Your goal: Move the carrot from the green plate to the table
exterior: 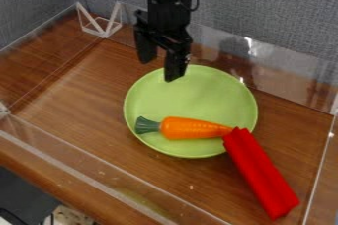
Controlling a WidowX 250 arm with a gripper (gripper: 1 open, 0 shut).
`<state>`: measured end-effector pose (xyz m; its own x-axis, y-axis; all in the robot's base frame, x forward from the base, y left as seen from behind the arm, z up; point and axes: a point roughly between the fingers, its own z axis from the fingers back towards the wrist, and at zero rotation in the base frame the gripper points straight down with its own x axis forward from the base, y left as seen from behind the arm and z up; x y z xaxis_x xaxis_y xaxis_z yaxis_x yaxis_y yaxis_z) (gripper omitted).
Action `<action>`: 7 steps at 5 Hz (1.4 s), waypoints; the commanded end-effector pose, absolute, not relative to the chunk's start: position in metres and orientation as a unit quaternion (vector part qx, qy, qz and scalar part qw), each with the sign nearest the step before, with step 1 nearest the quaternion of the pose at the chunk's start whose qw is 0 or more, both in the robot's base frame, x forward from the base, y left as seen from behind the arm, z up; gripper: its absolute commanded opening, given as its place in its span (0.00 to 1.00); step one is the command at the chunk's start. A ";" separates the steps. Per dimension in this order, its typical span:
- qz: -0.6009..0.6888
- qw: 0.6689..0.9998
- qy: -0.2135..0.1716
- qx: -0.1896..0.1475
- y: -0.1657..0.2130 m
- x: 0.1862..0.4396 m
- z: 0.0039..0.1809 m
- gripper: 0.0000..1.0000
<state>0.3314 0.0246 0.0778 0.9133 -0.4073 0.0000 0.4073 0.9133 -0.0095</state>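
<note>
The orange carrot (196,128) with its dark green stub pointing left lies on the front part of the green plate (199,96), which rests on the brown wood-grain table (73,81). My black gripper (160,58) points straight down over the plate's far-left rim, well above and behind the carrot. Its fingers stand apart, open, with nothing between them.
A long red block (260,173) lies at the plate's front right, its far end touching the plate rim beside the carrot's tip. Clear acrylic walls (79,175) edge the table. A white wire stand (99,17) sits at the back left.
</note>
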 end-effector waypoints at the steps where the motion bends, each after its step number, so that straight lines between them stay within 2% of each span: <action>1: -0.234 0.972 -0.033 0.010 0.022 0.346 0.100 1.00; 2: -0.245 0.969 -0.034 0.016 0.019 0.350 0.106 1.00; 4: -0.243 0.969 -0.046 0.022 -0.015 0.359 0.131 1.00; 5: -0.199 0.979 -0.044 0.015 -0.025 0.359 0.138 1.00; 6: -0.241 0.970 -0.033 -0.001 -0.028 0.345 0.124 1.00; 7: -0.308 0.951 -0.018 -0.014 -0.033 0.327 0.119 1.00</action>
